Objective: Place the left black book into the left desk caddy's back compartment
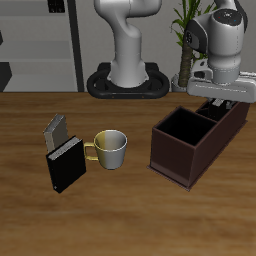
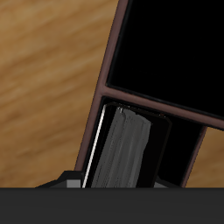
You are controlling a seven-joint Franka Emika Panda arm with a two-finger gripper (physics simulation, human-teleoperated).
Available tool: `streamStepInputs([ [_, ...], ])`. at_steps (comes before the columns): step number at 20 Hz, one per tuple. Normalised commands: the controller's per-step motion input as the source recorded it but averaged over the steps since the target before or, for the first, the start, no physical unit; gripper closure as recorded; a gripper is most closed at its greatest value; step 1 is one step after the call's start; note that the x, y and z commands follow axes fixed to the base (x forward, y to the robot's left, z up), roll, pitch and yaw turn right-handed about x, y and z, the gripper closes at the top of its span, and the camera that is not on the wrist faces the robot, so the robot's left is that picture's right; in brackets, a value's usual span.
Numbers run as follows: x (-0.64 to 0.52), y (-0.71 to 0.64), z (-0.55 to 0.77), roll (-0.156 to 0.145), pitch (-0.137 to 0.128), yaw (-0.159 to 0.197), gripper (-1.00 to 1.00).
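The left desk caddy (image 1: 178, 150) is a dark maroon box standing on the table under my gripper (image 1: 218, 103). In the wrist view the left black book (image 2: 127, 149) stands on end, its grey page edges facing the camera. It is down inside the caddy's narrow back compartment (image 2: 175, 153), beside the inner wall (image 2: 149, 98) that divides it from the big square section. Grey fingertips (image 2: 73, 180) flank the book, and the gripper looks shut on it. The exterior view shows the gripper low over the caddy's far end, with the book mostly hidden there.
A second black book (image 1: 67, 165) stands near the table's front, with a smaller grey book (image 1: 56, 130) just behind it. A white and yellow mug (image 1: 110, 148) sits between those books and the caddy. The robot base (image 1: 128, 80) and a plant (image 1: 186, 45) are at the back.
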Motion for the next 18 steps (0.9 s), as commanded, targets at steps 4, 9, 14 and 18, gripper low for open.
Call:
streamStepInputs([
  [4, 0.05, -0.02, -0.33, -0.006, 0.029, 0.02, 1.0],
  [9, -0.02, 0.0, -0.17, -0.001, 0.037, -0.004, -1.0],
  [14, -0.03, -0.09, 0.16, -0.024, -0.024, -0.004, -1.0],
  [18, 0.01, -0.13, 0.15, -0.021, -0.023, 0.016, -1.0],
])
